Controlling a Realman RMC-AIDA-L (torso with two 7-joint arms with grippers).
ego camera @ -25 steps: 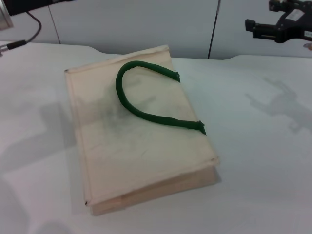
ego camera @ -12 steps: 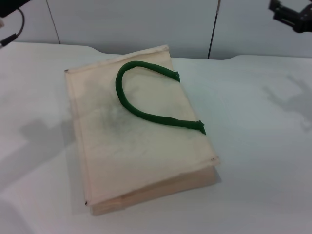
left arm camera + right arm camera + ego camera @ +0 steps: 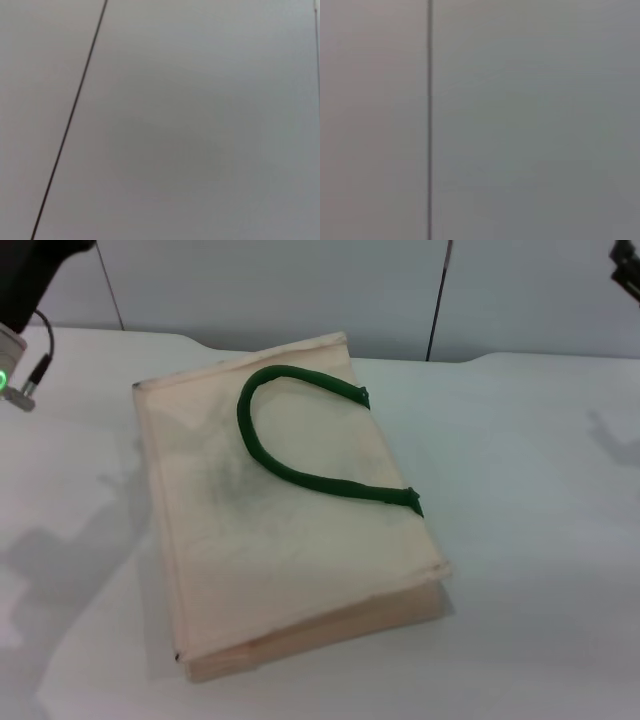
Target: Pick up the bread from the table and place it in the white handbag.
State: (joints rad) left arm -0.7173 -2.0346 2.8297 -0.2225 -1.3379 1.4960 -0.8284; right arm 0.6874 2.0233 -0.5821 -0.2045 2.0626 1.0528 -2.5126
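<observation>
Two arms show only at the edges of the head view, and neither claw can be read. A sliver of the right gripper (image 3: 630,270) pokes in at the far right corner, raised well above the table (image 3: 540,490); whether its fingers are apart or together cannot be told. The left arm (image 3: 25,295), a dark link with a green light and a cable, shows at the far left corner, its claw out of view. Well below and inward from both lies the white handbag (image 3: 290,540), flat on the table, its dark green handle (image 3: 300,455) looped across the upper face. No bread is visible anywhere on the table, so it may be inside the bag or out of frame; that cannot be settled. If the loaf is yet to be picked, the step probably calls for finding it first, then lifting the bag's mouth before pushing it in, since the cloth lies closed. Both wrist views show only blank grey panels with a dark seam (image 3: 70,120).
</observation>
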